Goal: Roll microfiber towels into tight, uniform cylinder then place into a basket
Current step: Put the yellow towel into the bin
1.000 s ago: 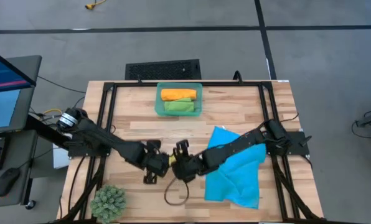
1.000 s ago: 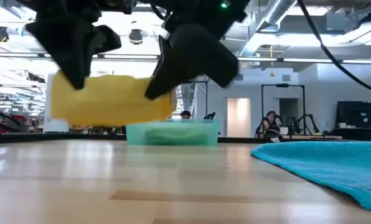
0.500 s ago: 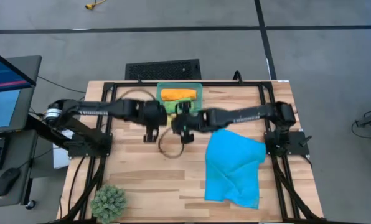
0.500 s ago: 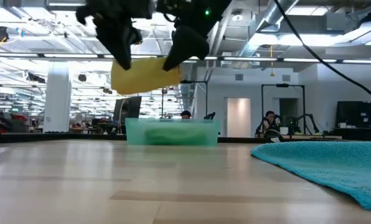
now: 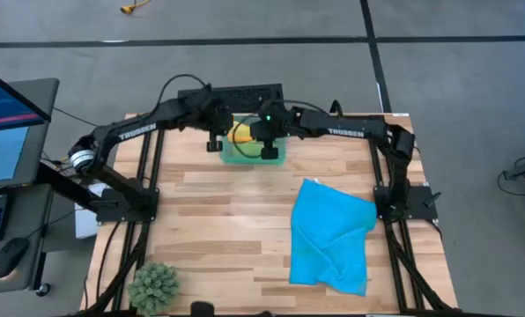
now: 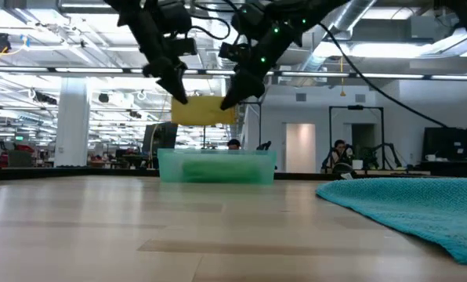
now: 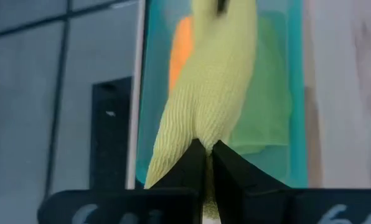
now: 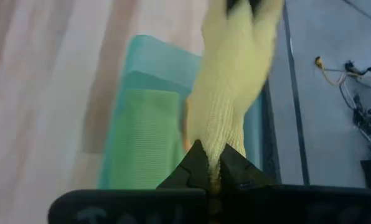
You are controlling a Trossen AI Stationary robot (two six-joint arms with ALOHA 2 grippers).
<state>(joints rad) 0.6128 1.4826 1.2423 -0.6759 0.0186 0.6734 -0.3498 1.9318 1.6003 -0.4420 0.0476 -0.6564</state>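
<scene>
Nearest you, at the front left corner of the wooden counter (image 5: 210,202), sits the spiky green plant ball (image 5: 153,285). To the right of it the bright blue towel (image 5: 331,236) lies spread and rumpled on the counter's right half, right beside the right arm's base.

Farther back, your two arms meet above the teal basket (image 5: 278,155) at the counter's far edge. The left gripper (image 7: 204,163) has its fingers clenched on one end of the rolled yellow towel (image 6: 204,110), and the right gripper (image 8: 213,163) has its fingers pinched on the other end. The roll runs between the two sets of fingers, roughly level, and in the low view it hangs clear above the basket's rim, not touching it.

Below the roll, inside the basket, you can see the rolled green towel (image 8: 145,134) on the near side and the rolled orange towel (image 7: 181,43) on the far side, lying side by side.

White lettering runs along each arm's forearm in the high view, but you cannot read it with certainty.

At the left, beyond the counter, a monitor (image 5: 5,110) stands on a desk.
</scene>
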